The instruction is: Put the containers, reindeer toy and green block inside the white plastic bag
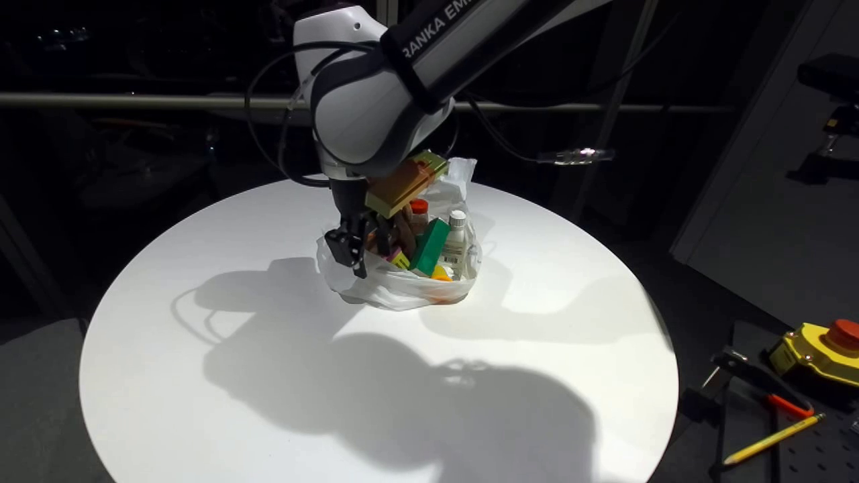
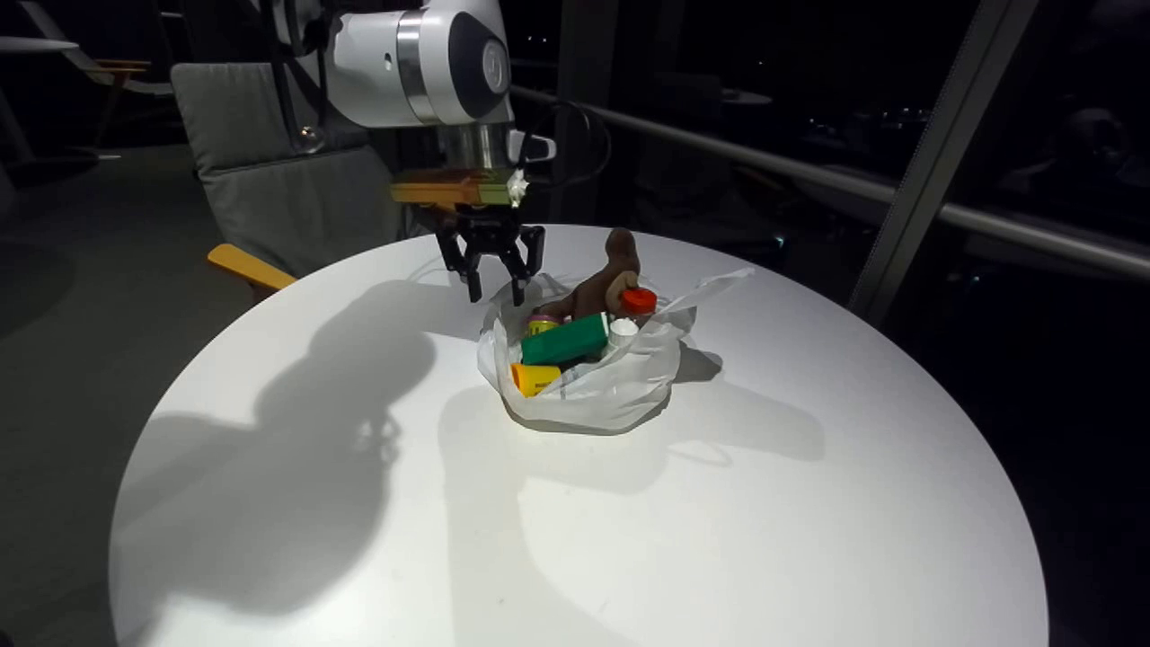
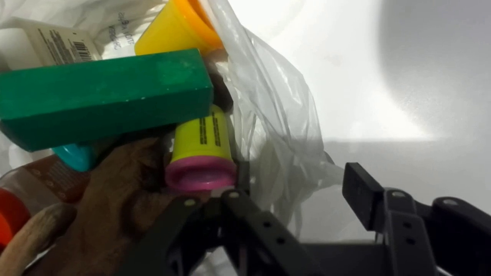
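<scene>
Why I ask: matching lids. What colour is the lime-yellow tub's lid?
Pink lid, clearest in the wrist view.

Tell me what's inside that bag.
The bag holds a green block, brown plush toy sticking up, white-capped bottle, red-capped bottle, pink-lidded pot, orange-rimmed pot and something turquoise, mostly hidden. Anything beneath them is covered.

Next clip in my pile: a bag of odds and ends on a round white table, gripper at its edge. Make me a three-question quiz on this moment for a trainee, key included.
1. True or false: the green block is inside the white plastic bag.
2. Multiple choice: what colour is the cap on the barcode-labelled bottle?
A) blue
B) white
C) black
3. Short answer: is the gripper open or shut?

Key: 1. True. 2. B, white. 3. Open, jaws apart.
</scene>
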